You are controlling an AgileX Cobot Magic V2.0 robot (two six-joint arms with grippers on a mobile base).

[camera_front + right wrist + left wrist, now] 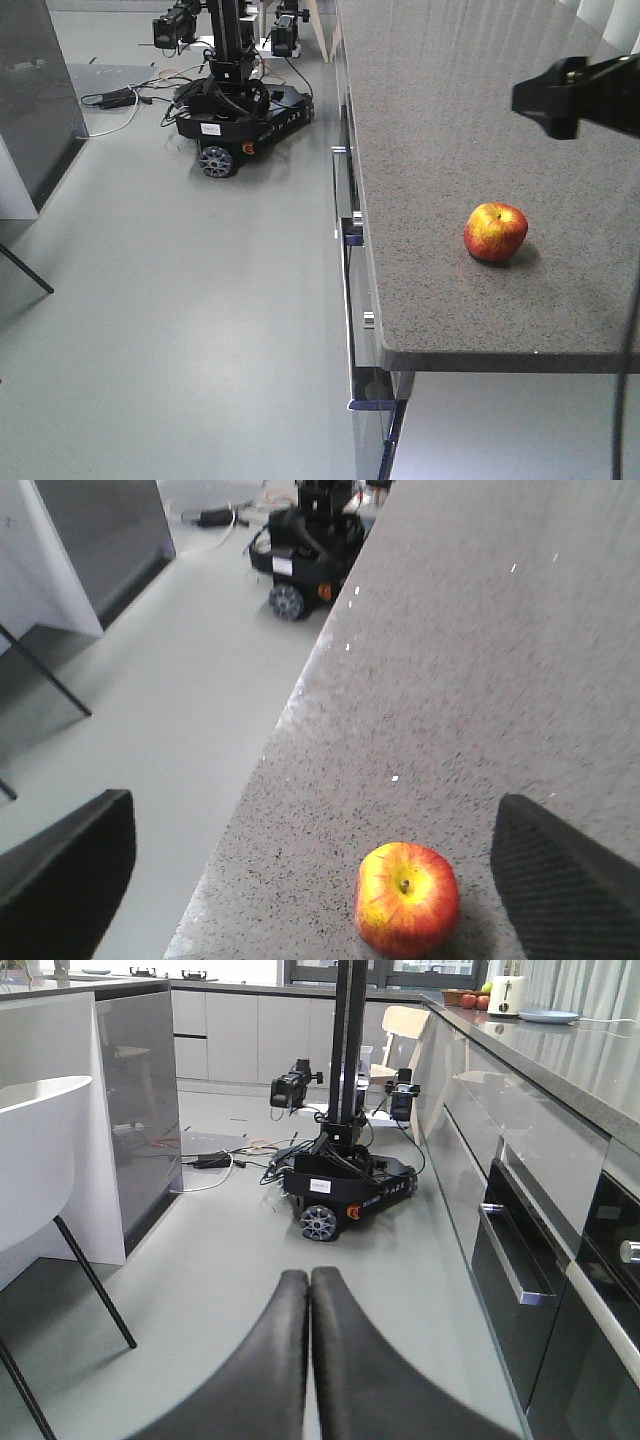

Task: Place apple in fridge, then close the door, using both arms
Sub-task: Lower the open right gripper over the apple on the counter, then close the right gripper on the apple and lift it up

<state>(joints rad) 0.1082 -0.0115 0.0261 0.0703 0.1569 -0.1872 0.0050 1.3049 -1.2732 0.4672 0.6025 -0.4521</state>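
The apple [495,232] [407,898], red with yellow patches, sits stem up on the grey speckled counter [450,120], close to its front corner. My right gripper [575,95] [310,880] hovers open above the counter. In the right wrist view the apple lies between its fingers [60,870], nearer the right one, touching neither. My left gripper [309,1280] is shut with nothing in it, at about counter height and pointing along the aisle. The fridge and its door are out of view.
A black wheeled robot base [235,110] [335,1190] with trailing cables stands up the aisle. A dark grey glossy unit [35,100] of counter height is at left. A white chair [40,1140] is near left. Drawer handles [345,230] and an oven [520,1280] line the counter front.
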